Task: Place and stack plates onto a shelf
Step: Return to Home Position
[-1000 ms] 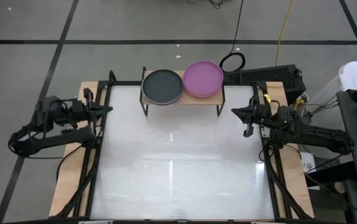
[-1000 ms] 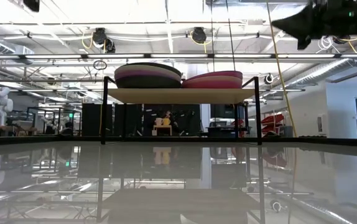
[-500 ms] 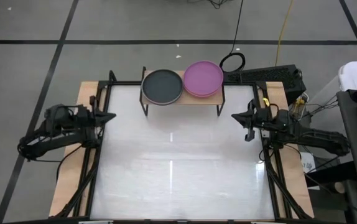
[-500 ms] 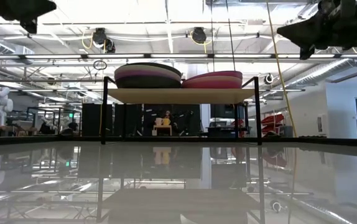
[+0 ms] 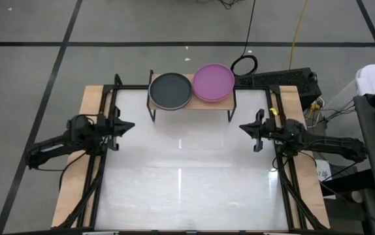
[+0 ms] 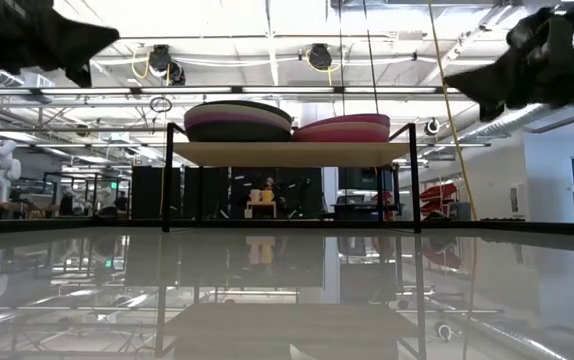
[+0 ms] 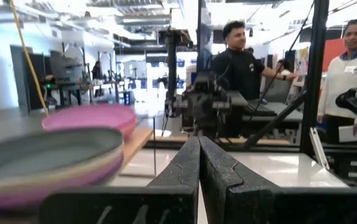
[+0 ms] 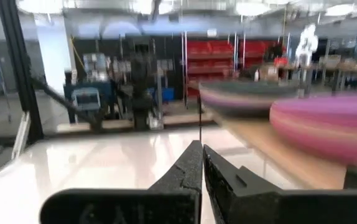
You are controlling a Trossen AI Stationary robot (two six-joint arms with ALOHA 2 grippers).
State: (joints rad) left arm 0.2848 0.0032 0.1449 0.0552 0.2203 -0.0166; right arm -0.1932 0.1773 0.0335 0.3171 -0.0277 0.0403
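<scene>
Upper centre: black-topped plate stack [image 5: 170, 90] and magenta-topped plate stack [image 5: 213, 81] sit side by side on the shelf [image 5: 191, 104]. Left gripper [image 5: 130, 125], mid-left, and right gripper [image 5: 242, 126], mid-right, flank the worktop [image 5: 187, 176], fingers pressed together, holding nothing.

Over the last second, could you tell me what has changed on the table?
The left gripper and the right gripper, both shut and empty, have each edged inward over the table. The black-topped stack, the pink-topped stack and the shelf have not moved.
</scene>
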